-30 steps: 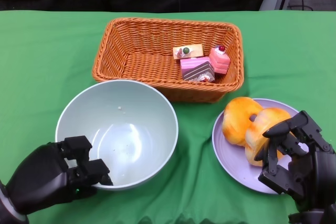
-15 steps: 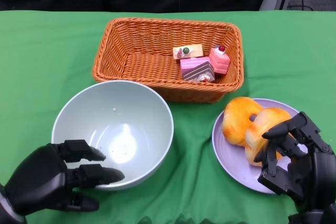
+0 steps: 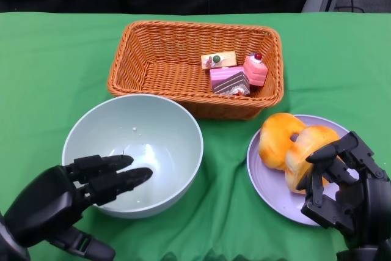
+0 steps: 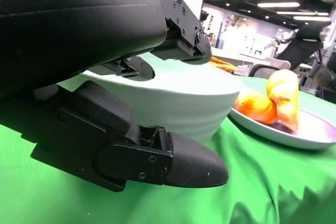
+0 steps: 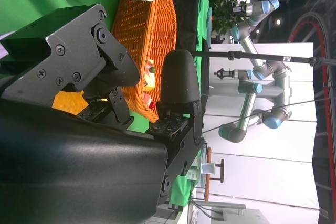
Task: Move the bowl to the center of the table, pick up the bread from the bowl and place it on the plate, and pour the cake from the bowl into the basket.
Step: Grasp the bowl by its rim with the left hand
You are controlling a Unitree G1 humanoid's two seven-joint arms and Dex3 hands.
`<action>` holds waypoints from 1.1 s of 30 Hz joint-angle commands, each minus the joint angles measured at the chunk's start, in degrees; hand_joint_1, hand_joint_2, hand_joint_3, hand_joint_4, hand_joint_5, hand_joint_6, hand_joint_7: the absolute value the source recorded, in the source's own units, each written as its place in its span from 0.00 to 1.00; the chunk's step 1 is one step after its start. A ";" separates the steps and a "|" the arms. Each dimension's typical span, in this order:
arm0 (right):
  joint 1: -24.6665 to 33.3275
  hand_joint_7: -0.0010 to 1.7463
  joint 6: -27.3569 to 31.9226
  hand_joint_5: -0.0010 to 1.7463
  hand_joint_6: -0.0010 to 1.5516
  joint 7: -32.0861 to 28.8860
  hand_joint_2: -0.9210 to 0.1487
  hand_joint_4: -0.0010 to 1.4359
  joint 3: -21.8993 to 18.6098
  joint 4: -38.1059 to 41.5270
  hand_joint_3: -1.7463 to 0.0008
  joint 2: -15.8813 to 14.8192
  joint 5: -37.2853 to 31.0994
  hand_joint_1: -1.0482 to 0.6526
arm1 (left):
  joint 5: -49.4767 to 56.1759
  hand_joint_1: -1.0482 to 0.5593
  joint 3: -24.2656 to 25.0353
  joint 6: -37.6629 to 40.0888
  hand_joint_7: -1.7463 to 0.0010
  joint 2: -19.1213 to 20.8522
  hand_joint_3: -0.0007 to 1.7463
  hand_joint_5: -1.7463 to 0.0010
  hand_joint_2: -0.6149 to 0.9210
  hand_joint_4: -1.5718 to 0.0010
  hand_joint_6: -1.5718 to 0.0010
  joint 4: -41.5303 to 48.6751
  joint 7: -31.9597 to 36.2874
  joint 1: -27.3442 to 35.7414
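Note:
The pale green bowl [image 3: 133, 154] stands empty at the table's front left, just before the wicker basket [image 3: 165, 65]. My left hand [image 3: 67, 203] is at its near rim, fingers stretched out flat over the rim and thumb low outside the wall [image 4: 184, 103], gripping nothing. Four cake pieces [image 3: 231, 80] lie in the basket's right end. Two orange bread pieces [image 3: 278, 139] rest on the lilac plate [image 3: 269, 181] at the front right. My right hand [image 3: 345, 187] hovers over the plate's near right edge, fingers bent but apart, holding nothing.
A green cloth [image 3: 55, 71] covers the table. The basket's front wall is close behind the bowl's far rim. Plate and bowl are about a hand's width apart. In the right wrist view another robot arm [image 5: 257, 77] stands far beyond the table.
My left hand has let go of the bowl's near rim and its fingers have straightened out over it. The bowl has settled slightly. The right hand has not moved.

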 commanded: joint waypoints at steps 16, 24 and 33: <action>0.24 0.88 -0.81 1.00 0.39 -0.01 0.37 0.51 -0.15 0.25 0.26 -0.74 0.34 0.65 | -68.69 0.11 27.03 -10.34 0.98 -9.24 0.15 0.95 1.00 0.59 0.69 2.96 -82.21 7.74; 0.64 0.87 0.12 1.00 0.39 0.55 0.36 0.51 -0.01 -0.78 0.26 -1.22 0.19 0.65 | -95.30 0.18 38.04 9.71 0.97 -12.29 0.12 0.93 1.00 0.50 0.61 -13.98 -114.04 12.05; 0.65 0.86 3.45 1.00 0.39 6.46 0.38 0.50 1.34 -3.61 0.26 -3.86 3.46 0.62 | -97.23 0.37 50.12 16.25 0.97 -20.16 0.06 0.91 1.00 0.40 0.52 -20.65 -122.06 13.06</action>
